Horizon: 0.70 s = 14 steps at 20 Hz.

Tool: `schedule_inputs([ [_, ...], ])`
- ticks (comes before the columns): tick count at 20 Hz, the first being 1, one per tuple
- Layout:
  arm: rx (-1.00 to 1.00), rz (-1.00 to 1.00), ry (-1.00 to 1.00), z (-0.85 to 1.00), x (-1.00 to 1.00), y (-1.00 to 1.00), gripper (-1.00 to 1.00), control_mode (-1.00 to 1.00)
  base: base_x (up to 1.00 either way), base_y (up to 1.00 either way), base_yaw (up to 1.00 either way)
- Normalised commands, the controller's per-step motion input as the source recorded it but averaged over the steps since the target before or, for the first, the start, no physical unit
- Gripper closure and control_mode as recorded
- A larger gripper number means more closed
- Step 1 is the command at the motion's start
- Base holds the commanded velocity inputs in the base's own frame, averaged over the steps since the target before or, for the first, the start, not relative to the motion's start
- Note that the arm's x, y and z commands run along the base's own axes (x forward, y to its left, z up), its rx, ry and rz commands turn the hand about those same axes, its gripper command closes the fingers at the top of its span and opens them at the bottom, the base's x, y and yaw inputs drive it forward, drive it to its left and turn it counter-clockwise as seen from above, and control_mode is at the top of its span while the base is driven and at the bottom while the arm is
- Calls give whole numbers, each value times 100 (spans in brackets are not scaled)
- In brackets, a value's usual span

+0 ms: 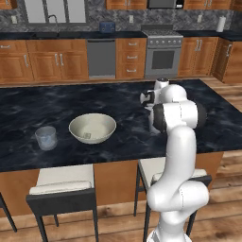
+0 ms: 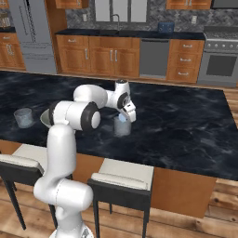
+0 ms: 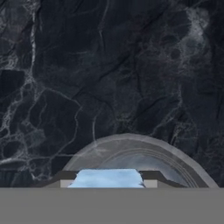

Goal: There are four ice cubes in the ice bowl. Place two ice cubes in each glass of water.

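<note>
My gripper [image 3: 108, 182] is shut on a pale blue ice cube [image 3: 108, 176] held between its finger tips. It hangs just above the rim of a clear glass of water [image 3: 131, 146]. The right base view shows the same gripper [image 2: 124, 116] directly over that glass [image 2: 122, 127] on the dark marble counter. The cream ice bowl [image 1: 92, 127] stands to the left with a small pale cube [image 1: 87, 136] lying in it. The other glass of water [image 1: 46, 137] stands left of the bowl. In the right base view my arm hides most of the bowl [image 2: 44, 118].
Two stools [image 1: 61, 182] [image 2: 122, 179] stand at the counter's near edge below the bowl and my arm. The dark counter [image 2: 186, 125] stretches wide to the right of the glass. Cabinets, a dishwasher and a stove line the far wall.
</note>
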Motion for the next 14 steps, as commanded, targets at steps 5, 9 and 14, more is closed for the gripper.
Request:
schedule_inputs([
  [5,0,0,0,-10,0,-2,100,-100,0,0,0],
  [9,0,0,0,-7,0,0,100,-100,0,0,0],
  [14,0,0,0,-3,0,0,-100,-100,0,0,0],
])
